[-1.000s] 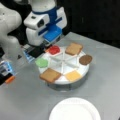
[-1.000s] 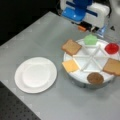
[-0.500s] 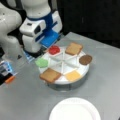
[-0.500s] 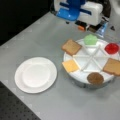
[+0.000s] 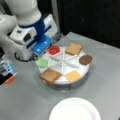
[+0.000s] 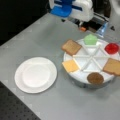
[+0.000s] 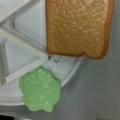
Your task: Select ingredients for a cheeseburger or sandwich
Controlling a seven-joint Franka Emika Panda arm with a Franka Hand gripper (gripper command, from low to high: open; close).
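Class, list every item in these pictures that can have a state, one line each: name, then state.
White plate: bare, nothing on it.
Segmented tray: loaded with six pieces.
Toast squares: each lying flat, overhanging the tray's rim.
Green piece: flat, overhanging the rim.
Red disc: in its compartment.
Cheese square: in its compartment.
Patty: in the tray.
Pincer: open.
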